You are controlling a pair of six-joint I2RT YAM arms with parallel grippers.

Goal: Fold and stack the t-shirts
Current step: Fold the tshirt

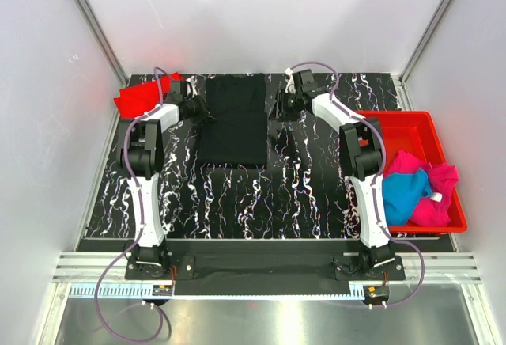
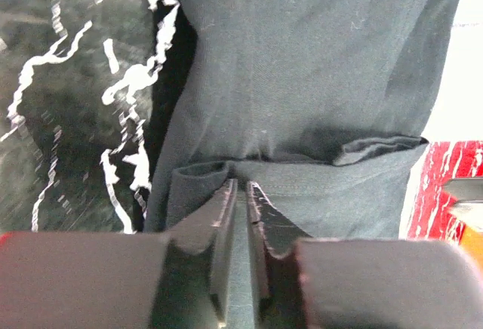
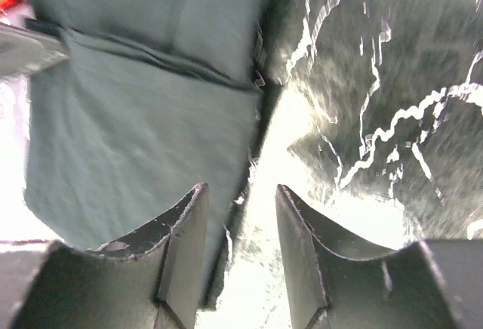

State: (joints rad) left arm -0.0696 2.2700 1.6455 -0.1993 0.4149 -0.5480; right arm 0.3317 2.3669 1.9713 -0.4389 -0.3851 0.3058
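Top external view, as I log it: black t-shirt [image 1: 232,119] folded flat at the far middle of the table [image 1: 261,195]; left gripper [image 1: 192,110] at its left edge, jaws nearly together, whether pinching cloth I cannot tell; right gripper [image 1: 283,108] released beside its right edge.

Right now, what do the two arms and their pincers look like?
The left arm and right arm have white links, black joints and black bases, with purple cables looping off. The left pincer and right pincer each have two dark tapered fingers.
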